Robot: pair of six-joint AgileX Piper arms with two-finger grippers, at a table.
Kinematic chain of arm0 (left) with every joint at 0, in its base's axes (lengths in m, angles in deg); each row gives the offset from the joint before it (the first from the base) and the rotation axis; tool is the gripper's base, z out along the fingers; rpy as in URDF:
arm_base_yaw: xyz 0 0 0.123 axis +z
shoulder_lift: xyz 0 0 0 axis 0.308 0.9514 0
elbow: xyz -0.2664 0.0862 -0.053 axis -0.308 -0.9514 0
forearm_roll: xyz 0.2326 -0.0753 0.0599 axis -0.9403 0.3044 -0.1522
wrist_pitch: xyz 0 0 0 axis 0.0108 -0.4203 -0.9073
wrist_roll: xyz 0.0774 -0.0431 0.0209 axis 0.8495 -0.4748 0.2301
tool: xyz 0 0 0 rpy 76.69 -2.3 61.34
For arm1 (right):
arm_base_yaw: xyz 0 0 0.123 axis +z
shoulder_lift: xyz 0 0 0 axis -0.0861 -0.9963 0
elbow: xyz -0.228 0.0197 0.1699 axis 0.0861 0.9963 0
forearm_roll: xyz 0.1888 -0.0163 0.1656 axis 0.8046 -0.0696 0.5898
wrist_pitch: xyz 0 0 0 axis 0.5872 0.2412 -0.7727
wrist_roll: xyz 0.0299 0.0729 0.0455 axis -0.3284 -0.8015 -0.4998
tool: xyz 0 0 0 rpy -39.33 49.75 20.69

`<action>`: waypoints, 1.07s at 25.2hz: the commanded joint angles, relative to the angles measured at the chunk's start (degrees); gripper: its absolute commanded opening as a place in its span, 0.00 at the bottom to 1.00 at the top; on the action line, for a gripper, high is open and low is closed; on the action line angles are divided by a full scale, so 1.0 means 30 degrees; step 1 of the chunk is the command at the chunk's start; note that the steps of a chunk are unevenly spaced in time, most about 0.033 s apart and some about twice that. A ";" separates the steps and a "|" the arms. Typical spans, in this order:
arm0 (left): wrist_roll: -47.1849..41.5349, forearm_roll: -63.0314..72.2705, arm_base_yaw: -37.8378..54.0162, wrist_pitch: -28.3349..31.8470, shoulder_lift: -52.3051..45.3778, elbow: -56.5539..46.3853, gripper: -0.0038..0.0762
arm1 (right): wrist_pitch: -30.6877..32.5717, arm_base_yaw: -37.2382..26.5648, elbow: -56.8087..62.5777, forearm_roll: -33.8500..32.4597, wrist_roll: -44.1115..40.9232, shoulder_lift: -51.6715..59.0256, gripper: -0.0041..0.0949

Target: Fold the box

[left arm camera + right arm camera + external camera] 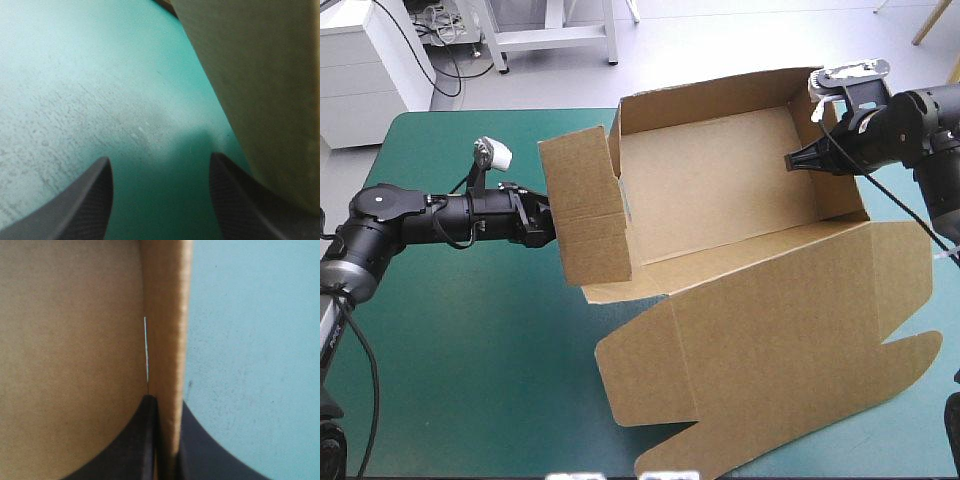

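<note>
Now the right gripper (792, 160) pinches the seemingly light, stiff box (720, 190) by its wall near the table's (450, 380) right edge; left gripper (548, 225) gapes.

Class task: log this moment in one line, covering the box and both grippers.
box: walls raised, lid flat | left gripper: open, beside left end wall | right gripper: shut on right end wall

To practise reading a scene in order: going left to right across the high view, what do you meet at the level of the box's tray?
Left end effector, open → raised end flap → floor of the box → right end effector, shut on the side wall.
</note>
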 commanded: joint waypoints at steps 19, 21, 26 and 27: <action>-0.6786 -0.9276 -0.0127 0.2608 -0.6494 0.3966 0.55 | -0.1118 -0.0064 -0.0563 -0.1119 -0.0285 0.0553 0.02; -0.7436 -1.0294 -0.0127 0.3025 -0.7148 0.3981 0.55 | -0.1118 -0.0064 -0.0563 -0.1119 -0.0285 0.0553 0.02; -0.9423 -1.3662 -0.0127 0.3304 -0.9242 0.3981 0.55 | -0.1118 -0.0064 -0.0563 -0.1049 -0.0285 0.0553 0.02; -0.9568 -1.4018 -0.0127 0.3304 -0.9705 0.3981 0.55 | -0.1118 -0.0064 -0.0563 -0.1049 -0.0285 0.0553 0.02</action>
